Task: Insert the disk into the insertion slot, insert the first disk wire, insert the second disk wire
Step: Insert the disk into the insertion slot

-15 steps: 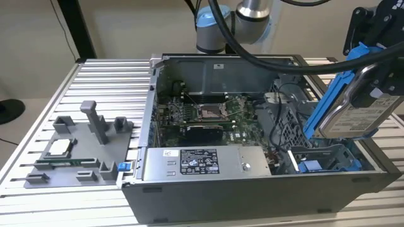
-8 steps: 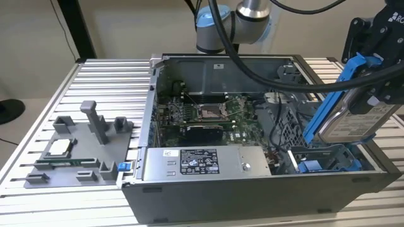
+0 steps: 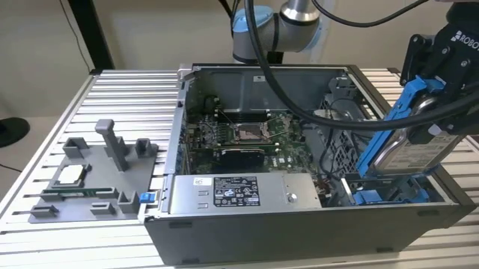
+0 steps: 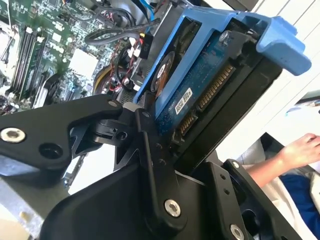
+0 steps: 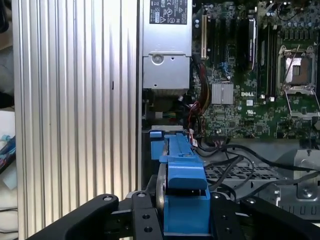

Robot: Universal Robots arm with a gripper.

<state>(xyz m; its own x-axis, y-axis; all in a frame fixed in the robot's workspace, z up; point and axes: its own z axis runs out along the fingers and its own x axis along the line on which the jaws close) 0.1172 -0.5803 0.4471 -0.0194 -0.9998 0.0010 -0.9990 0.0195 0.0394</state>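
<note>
One disk, silver body in blue frame, clamped across flat faces by gripper, closed narrow on it. Held steeply tilted over case at near corner on the exterior view's right. Lower end down at slot, upper end raised above case rim. Not yet seated; contact with slot not discernible. Circuit-board face and connector exposed in the second wrist view; no wire plugged.

Judged dense and heavy for its size, fully rigid, no give under grip. Metal faces smooth, probably slippery. Frame plastic, springy, liable to flex or unclip if squeezed at tabs. Shock-sensitive: no dropping, no forcing. Best hold judged across broad faces near upper end, as now, clear of connector and board parts, frame edges left free to slide in.

Loose black cables draped just beside slot, toward case middle; snag risk. Power supply along near wall, motherboard behind. Grey fixture well apart on table, toward the exterior view's left edge. Person's hand beyond disk in the second wrist view.
</note>
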